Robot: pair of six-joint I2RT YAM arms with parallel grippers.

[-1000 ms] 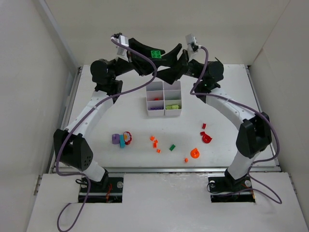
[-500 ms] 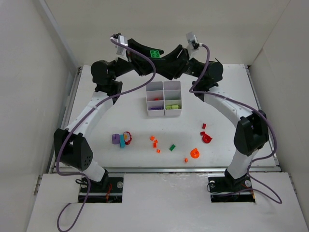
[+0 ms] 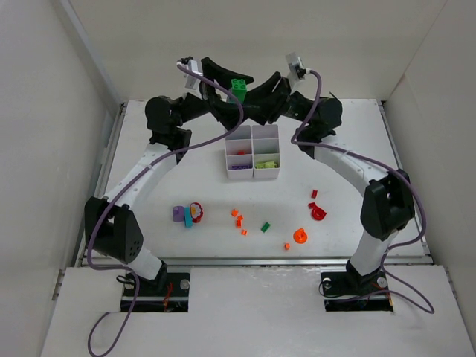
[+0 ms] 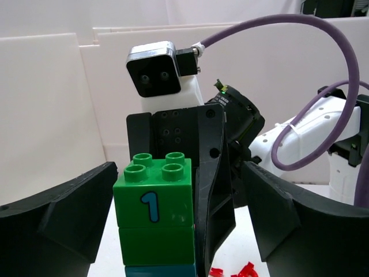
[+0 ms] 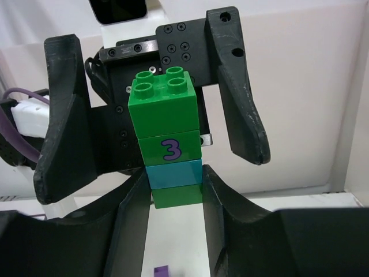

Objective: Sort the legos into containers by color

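— Lego stack (image 5: pixel 166 144) first: any writing on it?
— Two numerals (one per side). A purple "3" sits on the second brick, facing the right wrist camera. A blue "1" sits on the top brick, facing the left wrist camera. I can read no brand name.
— Which way does it point?
— Upright in both wrist views, studs up, long axis vertical. It is four bricks: green, green, teal, and green at the bottom.
— Where is it?
— In the air between the two arms, over the far end of the tray (image 3: pixel 253 175).
— Who has it?
— The right gripper (image 5: pixel 173 187) is clamped on the lower bricks, a finger pressed to each side. The left gripper (image 4: pixel 180 173) stands wide, its fingers clear of the stack, holding nothing.
— And the rest?
— One tray with six compartments, with purple pieces (image 3: pixel 239 167) near left and lime green pieces (image 3: pixel 266 163) near right. On the bench (image 3: pixel 372 149) lie one dark green brick (image 3: pixel 265 226), one round orange piece (image 3: pixel 300 236) and two red pieces (image 3: pixel 318 212). There is also a purple-teal-red cluster (image 3: pixel 187 214) at the left, and several small orange bits (image 3: pixel 238 218) (too tiny to count surely).
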